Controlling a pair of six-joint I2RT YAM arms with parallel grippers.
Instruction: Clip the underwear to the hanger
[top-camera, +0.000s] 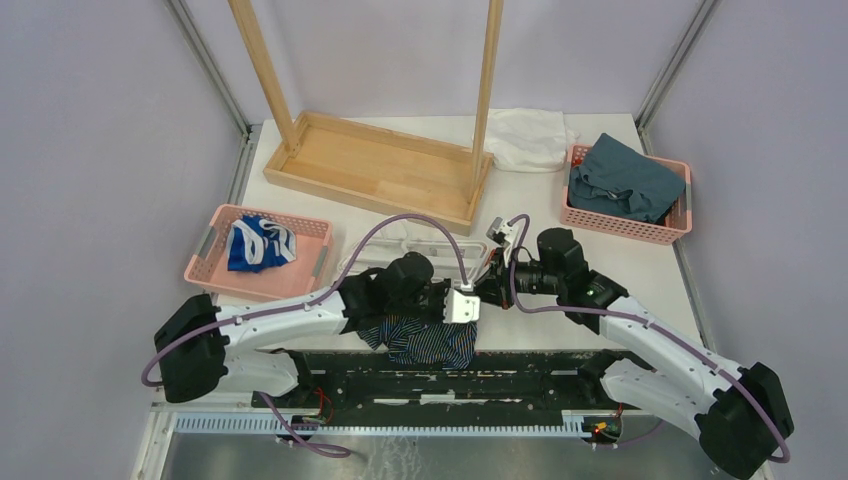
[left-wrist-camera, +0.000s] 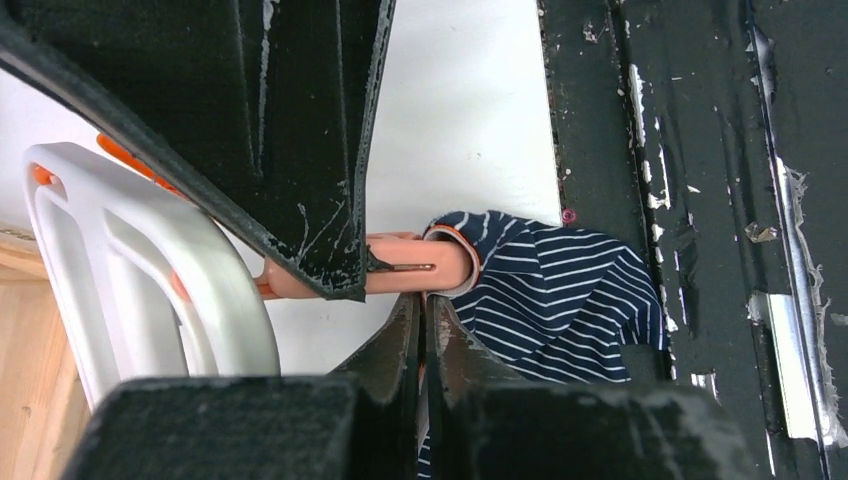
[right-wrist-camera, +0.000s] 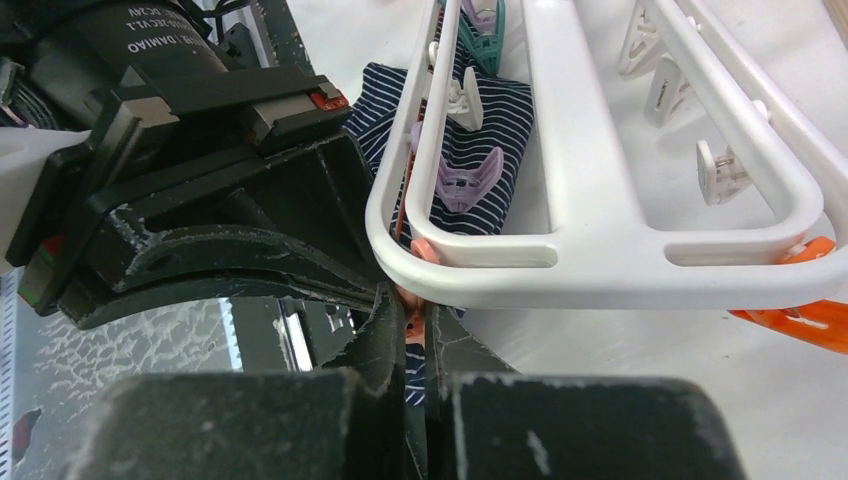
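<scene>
The navy pinstriped underwear (top-camera: 432, 342) hangs over the table's near edge; it also shows in the left wrist view (left-wrist-camera: 565, 300) and the right wrist view (right-wrist-camera: 480, 150). The white hanger (right-wrist-camera: 600, 250) is held up off the table, partly hidden behind the arms in the top view (top-camera: 398, 245). My right gripper (right-wrist-camera: 416, 318) is shut on a peach clip (left-wrist-camera: 415, 266) at the frame's near corner; that clip's tip touches the underwear's orange-trimmed edge. My left gripper (left-wrist-camera: 425, 312) is shut on that edge just below the clip. In the top view both grippers, left (top-camera: 455, 305) and right (top-camera: 488, 285), meet.
A purple clip (right-wrist-camera: 463, 182), a teal clip (right-wrist-camera: 482, 35) and an orange clip (right-wrist-camera: 800, 312) hang on the frame. The wooden rack (top-camera: 370, 165) stands behind. One pink basket (top-camera: 215, 262) holds a blue-and-white garment, another (top-camera: 680, 225) a teal cloth. A white cloth (top-camera: 527, 137) lies at the back.
</scene>
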